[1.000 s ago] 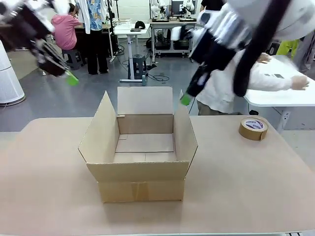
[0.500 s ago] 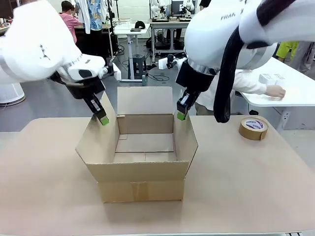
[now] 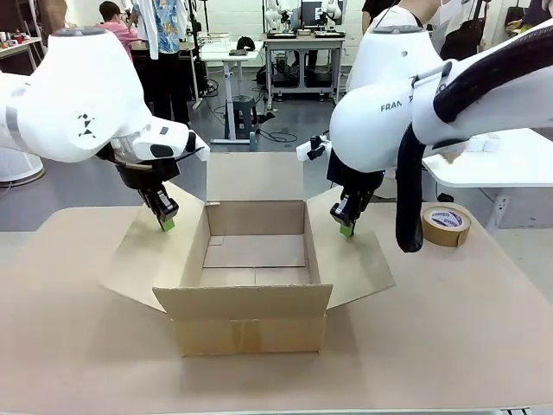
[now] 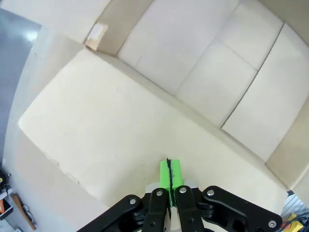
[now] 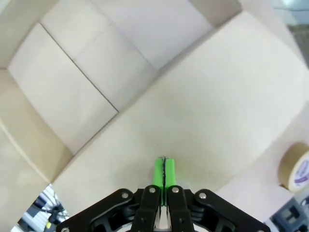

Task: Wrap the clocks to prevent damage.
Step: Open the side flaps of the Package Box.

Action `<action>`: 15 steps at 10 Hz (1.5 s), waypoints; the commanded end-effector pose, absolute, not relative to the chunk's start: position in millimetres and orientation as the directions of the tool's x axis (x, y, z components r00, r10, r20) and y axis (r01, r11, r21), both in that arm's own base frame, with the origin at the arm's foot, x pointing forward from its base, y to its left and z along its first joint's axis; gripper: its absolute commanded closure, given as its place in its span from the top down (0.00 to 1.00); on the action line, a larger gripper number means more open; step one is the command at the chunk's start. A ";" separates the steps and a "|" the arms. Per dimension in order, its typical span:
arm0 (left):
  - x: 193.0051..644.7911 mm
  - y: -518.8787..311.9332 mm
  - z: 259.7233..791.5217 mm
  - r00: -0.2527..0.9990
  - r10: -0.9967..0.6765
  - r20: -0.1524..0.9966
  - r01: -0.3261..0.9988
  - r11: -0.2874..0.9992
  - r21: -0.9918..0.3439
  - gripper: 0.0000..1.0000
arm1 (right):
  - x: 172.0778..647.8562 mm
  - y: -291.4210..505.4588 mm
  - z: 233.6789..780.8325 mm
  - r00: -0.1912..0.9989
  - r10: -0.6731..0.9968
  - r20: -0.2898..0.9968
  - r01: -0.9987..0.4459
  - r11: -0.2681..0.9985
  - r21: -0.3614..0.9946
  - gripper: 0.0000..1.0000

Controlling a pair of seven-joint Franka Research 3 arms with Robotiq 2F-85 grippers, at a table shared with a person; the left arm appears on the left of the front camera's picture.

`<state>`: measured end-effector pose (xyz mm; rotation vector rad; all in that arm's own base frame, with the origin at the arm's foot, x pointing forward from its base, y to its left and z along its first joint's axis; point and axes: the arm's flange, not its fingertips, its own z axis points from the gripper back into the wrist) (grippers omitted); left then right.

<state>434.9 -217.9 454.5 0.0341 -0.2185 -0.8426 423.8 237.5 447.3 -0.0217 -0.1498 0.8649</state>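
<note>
No clocks are in view. An open, empty cardboard box (image 3: pixel 255 251) stands mid-table. Its left flap (image 3: pixel 138 259) and right flap (image 3: pixel 359 264) are spread outward and down. My left gripper (image 3: pixel 166 223) is shut, its green tips resting on the inner part of the left flap; the left wrist view shows the same gripper (image 4: pixel 169 174) pressed on that flap (image 4: pixel 111 130). My right gripper (image 3: pixel 346 230) is shut too, tips on the right flap. In the right wrist view that gripper (image 5: pixel 163 171) sits against the flap (image 5: pixel 193 121). Neither holds anything.
A roll of brown tape (image 3: pixel 445 225) lies on the tan table (image 3: pixel 449 346) to the right of the box, also seen as the tape roll (image 5: pixel 297 171) at the picture's edge. The box's far flap (image 3: pixel 255 175) stands upright. A person stands behind the right arm.
Both arms have come down from above and pushed the box's side flaps from near upright to spread outward. Both grippers stayed shut.
</note>
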 end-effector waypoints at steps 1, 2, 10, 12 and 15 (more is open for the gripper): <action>441.2 -220.2 440.2 0.697 -0.704 0.133 0.689 0.710 0.145 0.01 | 431.1 235.3 433.0 0.678 0.731 0.079 -0.725 0.683 -0.089 0.01; 445.1 -219.1 434.3 0.720 -0.683 0.123 0.667 0.730 0.150 0.01 | 430.3 233.1 428.0 0.697 0.714 0.072 -0.710 0.700 -0.077 0.01; 443.2 -215.2 427.9 0.709 -0.694 0.126 0.684 0.720 0.114 0.01 | 430.6 225.7 419.6 0.771 0.630 0.095 -0.628 0.776 -0.052 0.01; 453.1 -212.3 421.7 0.839 -0.525 0.145 0.521 0.851 0.065 0.01 | 435.8 225.8 418.4 0.863 0.489 0.127 -0.491 0.871 -0.018 0.01; 472.6 -199.2 406.7 0.944 -0.306 0.122 0.307 0.952 0.016 0.01 | 450.4 218.5 397.1 0.919 0.383 0.088 -0.388 0.920 0.049 0.01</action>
